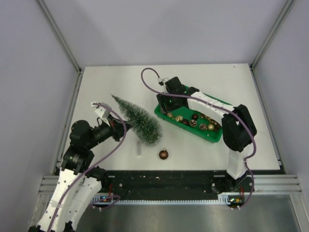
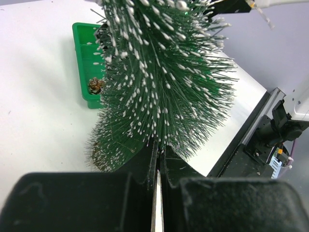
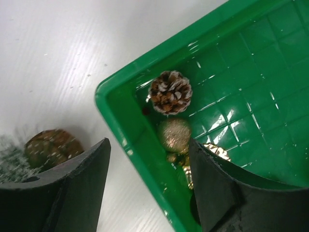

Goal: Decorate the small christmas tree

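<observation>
Tree (image 1: pixel 137 118) slants across the left-centre of the desk (image 1: pixel 217 82), tip to the upper left, base toward a brown bauble (image 1: pixel 163 154) near the lower edge, the left pincer (image 2: pixel 158 154) clenched on its bristles. The right pincer (image 3: pixel 149 145) gapes astride the corner rim of the tray (image 3: pixel 116 111), one finger outside over the desk, one inside beside a gold ball (image 3: pixel 175 134) and pinecone (image 3: pixel 170 92). A narrow strip of desk parts tree from tray; a wide white band runs behind both to the far edge.
</observation>
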